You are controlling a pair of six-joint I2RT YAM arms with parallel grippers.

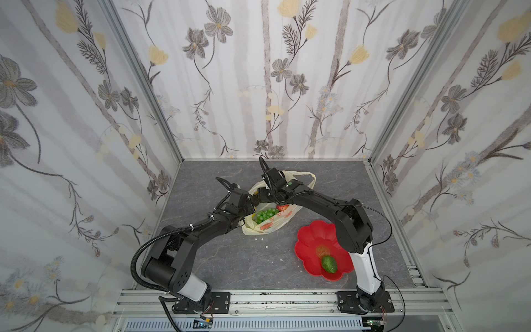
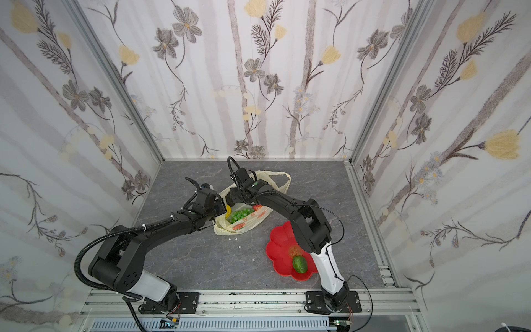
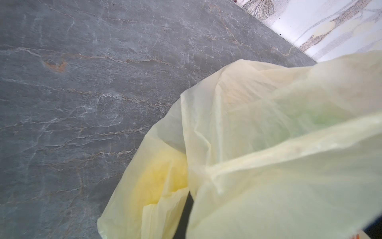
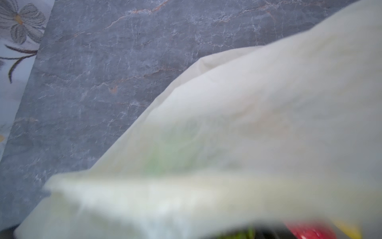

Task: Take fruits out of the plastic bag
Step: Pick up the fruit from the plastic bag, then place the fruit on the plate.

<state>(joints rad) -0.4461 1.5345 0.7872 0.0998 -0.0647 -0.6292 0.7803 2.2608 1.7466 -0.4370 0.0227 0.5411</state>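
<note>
The pale-yellow plastic bag lies mid-table with its mouth held up. Inside it show a green grape bunch, a red strawberry and a yellow banana. My left gripper is shut on the bag's left rim; in the left wrist view the film drapes over a dark finger. My right gripper is at the rim just behind it. Blurred bag film hides its jaws, with the strawberry at the edge. A green avocado lies in the dish.
A red flower-shaped dish stands at the front right, partly under my right arm. Small white crumbs lie on the grey stone table. Papered walls close in the left, back and right sides.
</note>
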